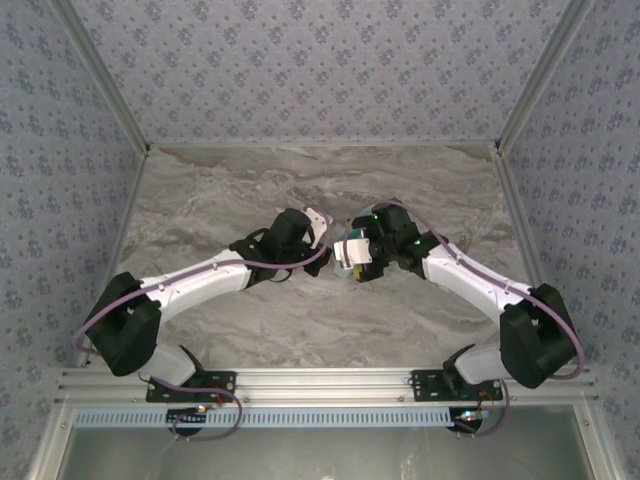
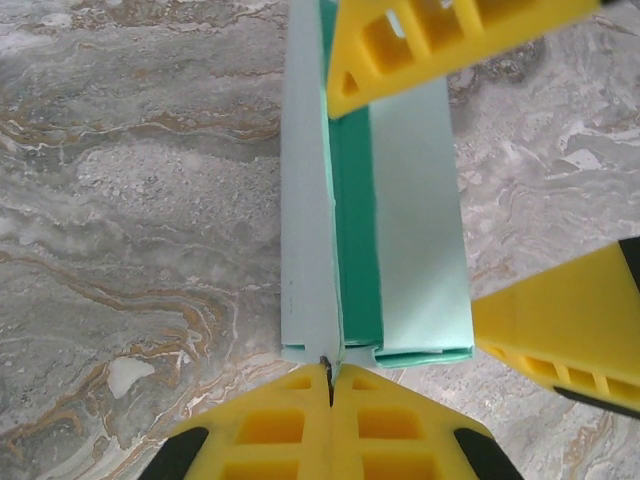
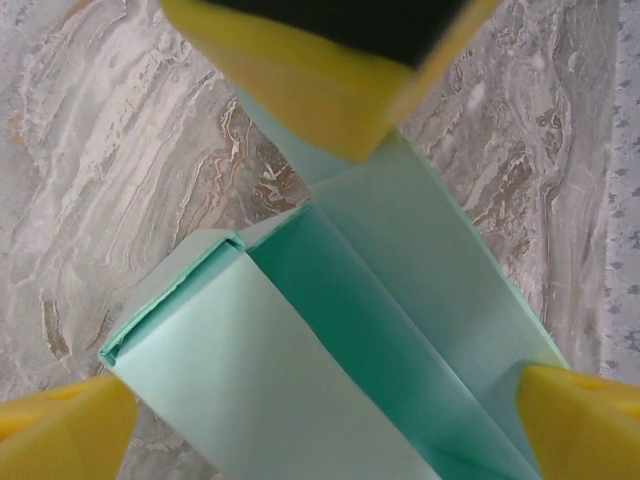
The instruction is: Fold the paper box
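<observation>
The paper box (image 2: 415,220) is pale cyan card, partly folded into a long open trough with a darker green inside (image 3: 330,300). My left gripper (image 2: 330,372) is shut on the box's short end edge, yellow fingers pressed together over the thin card. My right gripper (image 3: 320,400) is open, one yellow fingertip (image 3: 70,430) over the box and the other beside its long side. One of the right fingers (image 2: 400,45) reaches in over the box in the left wrist view. Both grippers meet at the middle of the table (image 1: 345,250).
A grey marble tabletop (image 1: 300,180) lies under the box. Patterned walls (image 1: 320,60) enclose it at the back and both sides. An aluminium rail (image 1: 320,385) runs along the near edge by the arm bases.
</observation>
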Controlling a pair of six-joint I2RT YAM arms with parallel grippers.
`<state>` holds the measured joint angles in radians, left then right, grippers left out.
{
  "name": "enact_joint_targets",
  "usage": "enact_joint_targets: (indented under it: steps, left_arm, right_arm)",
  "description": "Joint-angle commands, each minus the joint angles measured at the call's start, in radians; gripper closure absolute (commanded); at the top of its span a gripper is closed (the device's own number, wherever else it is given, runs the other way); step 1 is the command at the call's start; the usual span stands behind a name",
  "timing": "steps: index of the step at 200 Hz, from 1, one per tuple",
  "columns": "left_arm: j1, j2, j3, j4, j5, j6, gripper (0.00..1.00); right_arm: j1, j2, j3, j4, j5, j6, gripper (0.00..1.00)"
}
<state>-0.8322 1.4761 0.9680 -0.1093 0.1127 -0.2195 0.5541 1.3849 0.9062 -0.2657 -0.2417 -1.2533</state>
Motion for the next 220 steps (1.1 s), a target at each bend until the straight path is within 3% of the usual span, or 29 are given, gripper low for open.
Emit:
enact_joint_targets:
  steps: [1, 54, 62, 77, 129, 162, 193, 220]
  left_arm:
    - [-0.01, -0.004, 0.044, -0.012, 0.063, 0.072, 1.0]
    - [-0.011, 0.0, 0.052, -0.026, 0.069, 0.107, 0.98]
    - [-0.011, 0.0, 0.055, -0.026, 0.067, 0.104, 0.92]
    - [-0.011, -0.003, 0.062, -0.03, 0.065, 0.1, 0.67]
    - [-0.002, -0.037, 0.07, -0.014, 0.021, 0.081, 0.4]
    - [0.021, -0.062, 0.076, 0.034, -0.038, 0.055, 0.02]
    - [0.105, -0.025, 0.121, 0.055, -0.079, -0.079, 0.01]
    - [0.187, 0.064, 0.189, 0.003, -0.003, -0.172, 0.01]
  right_arm:
    - [-0.032, 0.014, 0.033, -0.023, -0.105, 0.014, 0.0]
    - [-0.056, -0.033, 0.016, -0.035, -0.201, -0.009, 0.0]
    - [-0.062, -0.042, 0.013, -0.033, -0.21, -0.006, 0.0]
    - [-0.079, -0.067, -0.003, -0.009, -0.24, 0.023, 0.0]
    - [-0.14, -0.176, -0.104, 0.15, -0.301, 0.206, 0.0]
    - [-0.181, -0.254, -0.177, 0.388, -0.204, 0.623, 0.0]
    - [-0.179, -0.371, -0.216, 0.433, -0.004, 1.054, 0.0]
    - [-0.201, -0.415, -0.144, 0.12, 0.288, 1.477, 0.0]
